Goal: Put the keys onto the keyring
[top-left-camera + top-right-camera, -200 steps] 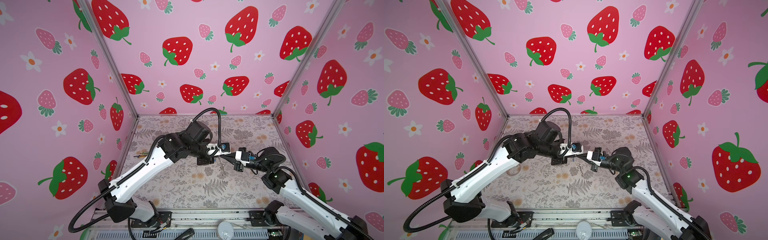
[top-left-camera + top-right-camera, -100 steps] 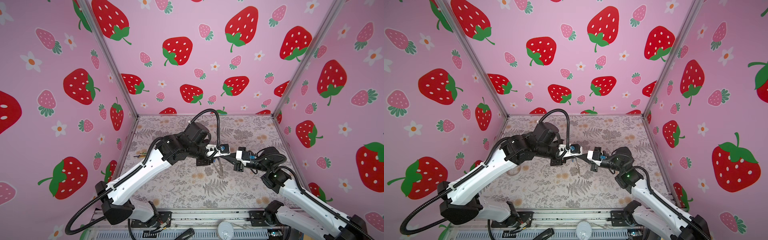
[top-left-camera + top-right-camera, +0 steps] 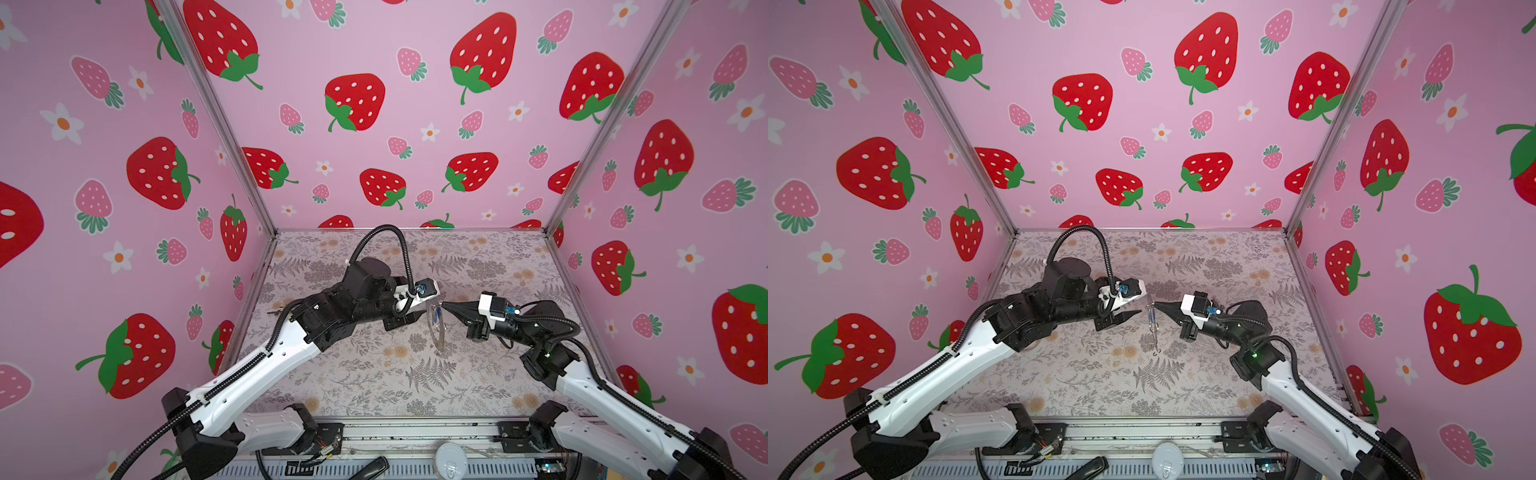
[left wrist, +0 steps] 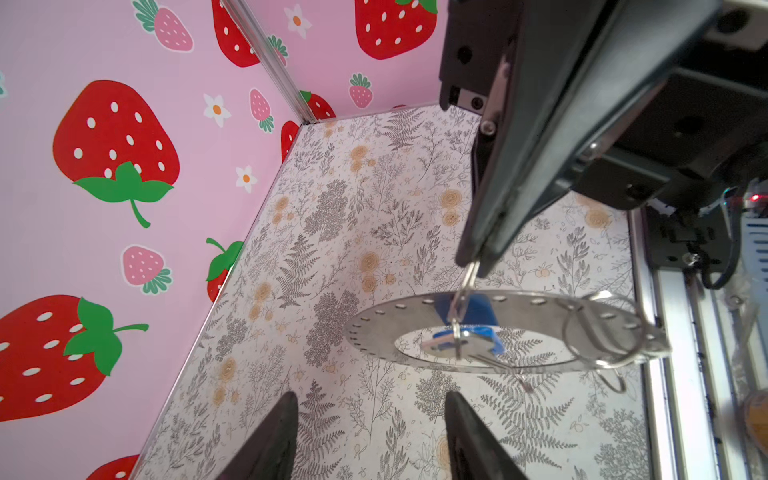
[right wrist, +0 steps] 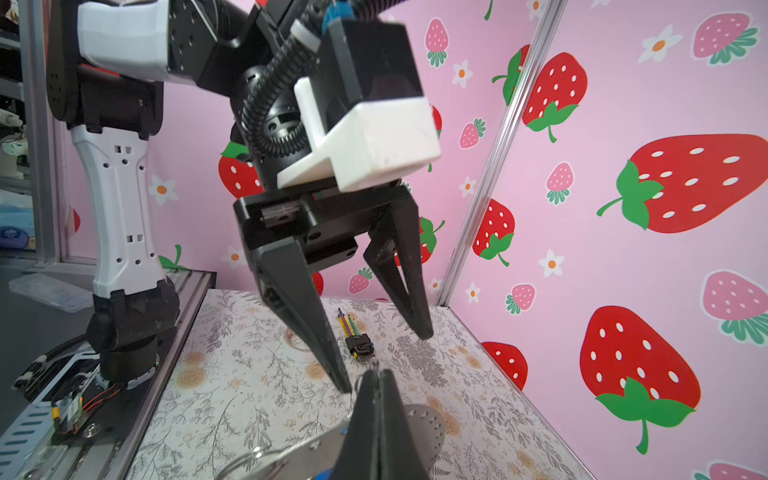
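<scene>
Moved: my left pincer has let go and backed off from my right pincer; a second ago their tips met, now there is a gap between them.
Left pincer: jaws partway spread, holding nothing.
Right pincer: pinched tight on a small thin wire loop.
Keyring: the large flat grey metal keyring, with tiny holes round its band, hangs from that loop under my right pincer. It shows edge-on in both top views. I cannot tell if its low rim touches the floral table mat.
Key: the small key with a bright blue plastic head sits just below my right pincer, lying along the keyring's face across its wide hole. It seems already strung on the loop.
Deciding relation: the keyring's flat face lies straight ahead of my left pincer, across the gap. My right arm is nearer, already holding.
Count: one key; one keyring; two wire loops, the second wire loop at the rim farthest from my right pincer; one dark bundle of yellow-green-tipped tools, well apart from my right pincer; two pincers.
</scene>
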`<state>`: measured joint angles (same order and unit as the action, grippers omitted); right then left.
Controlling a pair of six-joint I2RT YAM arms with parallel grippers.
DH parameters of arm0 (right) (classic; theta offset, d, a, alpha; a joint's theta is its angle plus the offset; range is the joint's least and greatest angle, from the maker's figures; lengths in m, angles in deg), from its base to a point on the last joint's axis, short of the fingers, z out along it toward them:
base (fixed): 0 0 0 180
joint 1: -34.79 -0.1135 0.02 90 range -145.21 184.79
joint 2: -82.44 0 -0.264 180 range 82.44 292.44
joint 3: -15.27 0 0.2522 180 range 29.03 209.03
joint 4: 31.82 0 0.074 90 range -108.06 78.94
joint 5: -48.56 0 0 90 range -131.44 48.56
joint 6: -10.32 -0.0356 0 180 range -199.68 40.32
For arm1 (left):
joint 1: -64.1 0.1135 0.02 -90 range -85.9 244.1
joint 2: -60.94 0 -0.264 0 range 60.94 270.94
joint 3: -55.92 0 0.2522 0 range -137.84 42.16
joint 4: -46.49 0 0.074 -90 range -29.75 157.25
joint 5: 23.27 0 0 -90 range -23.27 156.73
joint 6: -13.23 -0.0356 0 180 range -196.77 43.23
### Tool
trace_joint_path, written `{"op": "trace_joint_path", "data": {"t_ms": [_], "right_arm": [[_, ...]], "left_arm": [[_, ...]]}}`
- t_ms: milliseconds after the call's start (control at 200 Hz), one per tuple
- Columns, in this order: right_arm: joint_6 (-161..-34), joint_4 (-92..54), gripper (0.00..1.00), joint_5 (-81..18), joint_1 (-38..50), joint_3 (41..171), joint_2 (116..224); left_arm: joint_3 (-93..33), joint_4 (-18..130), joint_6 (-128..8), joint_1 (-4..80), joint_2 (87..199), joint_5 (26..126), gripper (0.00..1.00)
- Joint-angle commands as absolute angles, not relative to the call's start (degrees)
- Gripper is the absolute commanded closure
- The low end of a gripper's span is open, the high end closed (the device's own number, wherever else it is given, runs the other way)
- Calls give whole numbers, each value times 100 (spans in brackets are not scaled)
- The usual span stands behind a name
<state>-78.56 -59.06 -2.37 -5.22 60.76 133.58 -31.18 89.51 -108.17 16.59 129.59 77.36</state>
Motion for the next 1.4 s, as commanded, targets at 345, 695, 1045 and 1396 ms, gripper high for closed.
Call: {"op": "trace_joint_path", "data": {"t_ms": [345,695,1045,1396], "right_arm": [[-8578,-7329,100,-543,-520,5951,13395],[-8676,-7457,100,-675,-518,5858,13421],[-8782,-7581,100,-738,-517,5752,13414],[-8930,-7628,100,-1173,-529,5635,13377]], "left_arm": [[-2391,7497,-9784,1668,12773,8898,53],[-2379,7208,-9596,1630,12915,9276,56],[-2574,7188,-9548,1593,13193,8832,59],[-2658,7226,-9576,1484,13183,8372,64]]}}
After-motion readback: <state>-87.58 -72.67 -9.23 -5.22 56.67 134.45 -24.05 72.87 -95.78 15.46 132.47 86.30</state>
